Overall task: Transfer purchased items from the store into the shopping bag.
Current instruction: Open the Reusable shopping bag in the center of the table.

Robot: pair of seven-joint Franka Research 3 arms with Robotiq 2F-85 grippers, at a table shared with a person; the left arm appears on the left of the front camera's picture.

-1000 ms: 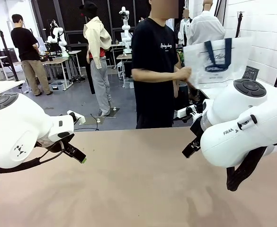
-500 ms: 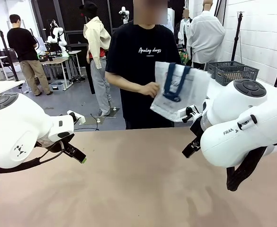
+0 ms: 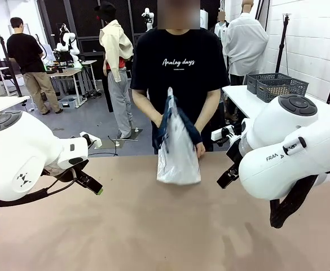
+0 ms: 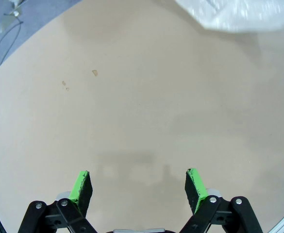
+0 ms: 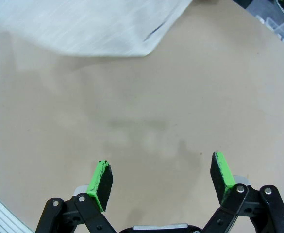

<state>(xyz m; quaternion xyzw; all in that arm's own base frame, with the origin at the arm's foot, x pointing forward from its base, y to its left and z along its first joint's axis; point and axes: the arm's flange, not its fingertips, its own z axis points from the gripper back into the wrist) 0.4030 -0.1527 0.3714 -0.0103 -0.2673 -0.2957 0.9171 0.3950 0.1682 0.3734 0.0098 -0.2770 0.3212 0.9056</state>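
Note:
A person at the far side holds the shopping bag [image 3: 177,153] by its sides with both hands, its bottom resting on the table's far middle edge. The whitish bag's edge also appears at the top of the left wrist view [image 4: 239,14] and of the right wrist view [image 5: 83,24]. My left gripper [image 3: 92,184] hovers over the left of the table, open, nothing between its green pads [image 4: 81,187]. My right gripper [image 3: 227,177] hangs at the right, just right of the bag, also open and empty [image 5: 161,177]. The purchased items are out of view.
The brown tabletop [image 3: 165,226] is bare between and in front of both arms. Two dark mesh baskets [image 3: 276,86] stand on a white side table at the back right. Other people and work tables are far behind.
The person turned from the right side table to face me and brought the bag down from chest height onto the table's far edge. Neither arm has moved.

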